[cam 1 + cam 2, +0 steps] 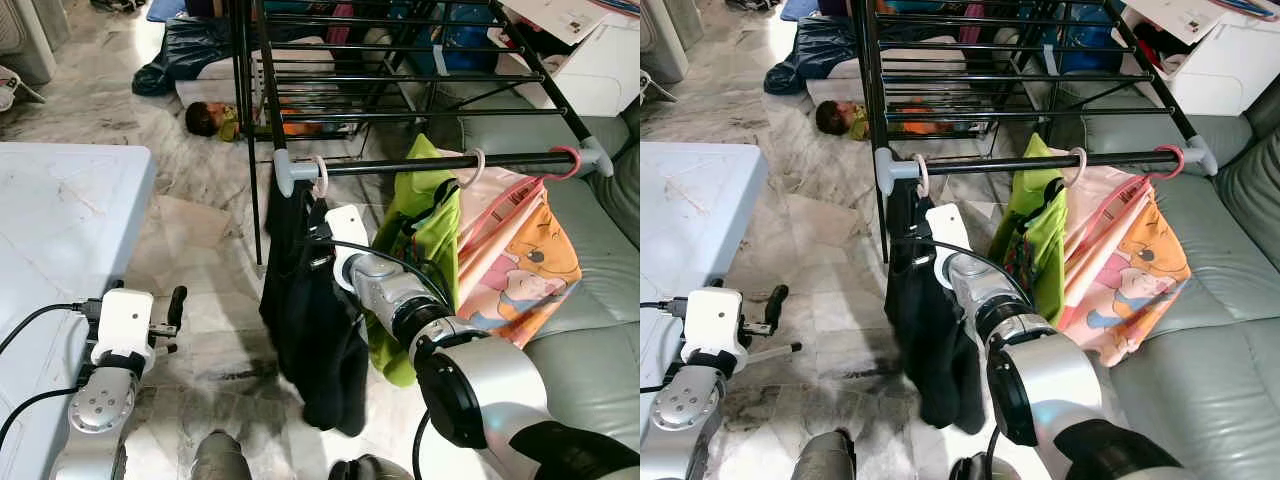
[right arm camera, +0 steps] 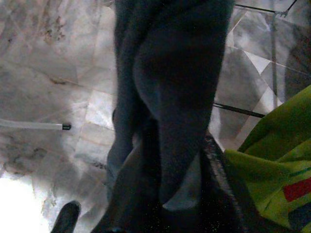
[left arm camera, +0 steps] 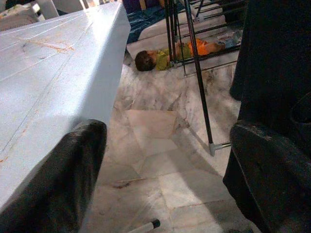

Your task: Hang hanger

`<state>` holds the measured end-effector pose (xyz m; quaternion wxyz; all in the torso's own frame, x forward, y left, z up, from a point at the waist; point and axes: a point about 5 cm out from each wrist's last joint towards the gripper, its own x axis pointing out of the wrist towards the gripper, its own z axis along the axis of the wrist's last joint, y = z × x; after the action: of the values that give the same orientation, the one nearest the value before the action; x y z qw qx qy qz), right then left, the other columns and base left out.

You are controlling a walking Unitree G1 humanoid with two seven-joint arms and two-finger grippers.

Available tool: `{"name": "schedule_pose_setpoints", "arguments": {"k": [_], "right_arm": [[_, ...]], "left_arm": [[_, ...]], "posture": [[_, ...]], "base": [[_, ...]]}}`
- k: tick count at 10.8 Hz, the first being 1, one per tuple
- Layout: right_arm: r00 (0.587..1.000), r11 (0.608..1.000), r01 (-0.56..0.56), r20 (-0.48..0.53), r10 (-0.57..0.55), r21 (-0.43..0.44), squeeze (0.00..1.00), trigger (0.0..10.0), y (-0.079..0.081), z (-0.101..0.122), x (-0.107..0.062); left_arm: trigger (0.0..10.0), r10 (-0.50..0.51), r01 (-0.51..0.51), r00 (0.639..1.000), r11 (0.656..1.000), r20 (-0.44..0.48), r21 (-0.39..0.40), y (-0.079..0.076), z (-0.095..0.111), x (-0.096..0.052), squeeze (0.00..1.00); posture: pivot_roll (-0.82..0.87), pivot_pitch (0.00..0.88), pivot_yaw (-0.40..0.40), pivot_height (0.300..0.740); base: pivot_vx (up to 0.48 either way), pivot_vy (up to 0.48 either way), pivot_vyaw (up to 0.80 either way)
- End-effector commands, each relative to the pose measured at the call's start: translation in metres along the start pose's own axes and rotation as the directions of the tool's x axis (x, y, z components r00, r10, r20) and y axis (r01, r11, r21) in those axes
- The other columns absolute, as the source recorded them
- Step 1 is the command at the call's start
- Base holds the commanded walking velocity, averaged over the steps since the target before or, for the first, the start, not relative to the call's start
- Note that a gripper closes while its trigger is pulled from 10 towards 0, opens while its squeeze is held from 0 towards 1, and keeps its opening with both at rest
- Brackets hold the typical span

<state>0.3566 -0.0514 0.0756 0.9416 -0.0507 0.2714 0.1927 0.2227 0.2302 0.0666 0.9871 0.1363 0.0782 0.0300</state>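
A white hanger hook (image 1: pixel 320 176) sits over the left end of the drying rack's black front rail (image 1: pixel 440 164). A black garment (image 1: pixel 310 330) hangs from it toward the floor. My right gripper (image 1: pixel 316 236) is pushed into the top of that garment just under the hook. In the right wrist view its dark fingers (image 2: pixel 216 194) close around the black cloth (image 2: pixel 170 97). My left gripper (image 1: pixel 168 322) is low at the left beside the table, apart from the rack. Its fingers (image 3: pixel 63 179) stand wide open with nothing between them.
A green garment (image 1: pixel 428 230) and a pink cartoon-print one (image 1: pixel 520 250) hang further right on the rail. A grey sofa (image 1: pixel 590 310) is at the right and a white table (image 1: pixel 60 220) at the left. A small child and a dark bag (image 1: pixel 190 50) lie on the marble floor behind.
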Motion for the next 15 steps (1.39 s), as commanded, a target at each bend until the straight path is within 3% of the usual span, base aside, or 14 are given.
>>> {"name": "schedule_pose_setpoints", "arguments": {"k": [1,3,6,9,12,15], "right_arm": [[1.000,0.999,-0.001,-0.008,0.001,0.036,1.00,10.0,-0.002,-0.003,0.000],[0.999,0.999,-0.031,0.015,0.031,0.038,1.00,10.0,-0.006,0.001,-0.001],[0.997,0.999,-0.054,0.046,0.054,0.001,1.00,10.0,-0.031,0.004,-0.007],[0.987,0.998,-0.061,0.149,0.058,0.013,1.00,10.0,-0.043,0.009,-0.012],[0.987,0.988,-0.060,0.153,0.038,0.141,1.00,10.0,-0.048,-0.014,-0.014],[0.976,0.992,-0.065,0.215,0.041,0.104,1.00,10.0,-0.053,-0.034,-0.024]], "left_arm": [[10.0,-0.013,0.013,1.000,1.000,0.003,0.005,-0.003,0.002,0.002,0.00],[10.0,-0.029,0.029,1.000,0.999,0.006,0.013,-0.004,0.002,0.006,0.00],[10.0,-0.056,0.056,0.998,0.998,0.008,0.016,-0.007,0.004,0.018,0.00],[10.0,-0.121,0.121,0.993,0.992,0.006,-0.024,-0.015,0.003,0.028,0.00],[10.0,-0.147,0.147,0.989,0.989,0.031,-0.003,-0.024,0.007,0.039,0.00],[10.0,-0.164,0.164,0.986,0.986,0.032,-0.019,-0.025,0.005,0.042,0.00]], "posture": [[0.19,0.092,-0.113,0.740],[0.19,0.073,-0.109,0.740],[0.17,0.040,-0.097,0.740],[0.13,0.008,-0.086,0.740],[0.10,0.000,-0.073,0.740],[0.09,0.000,-0.052,0.740]], "base": [[0.000,0.000,0.00],[0.000,0.000,0.00],[0.000,0.000,0.00],[0.000,0.000,0.00],[0.000,0.000,0.00],[0.000,0.000,0.00]]}}
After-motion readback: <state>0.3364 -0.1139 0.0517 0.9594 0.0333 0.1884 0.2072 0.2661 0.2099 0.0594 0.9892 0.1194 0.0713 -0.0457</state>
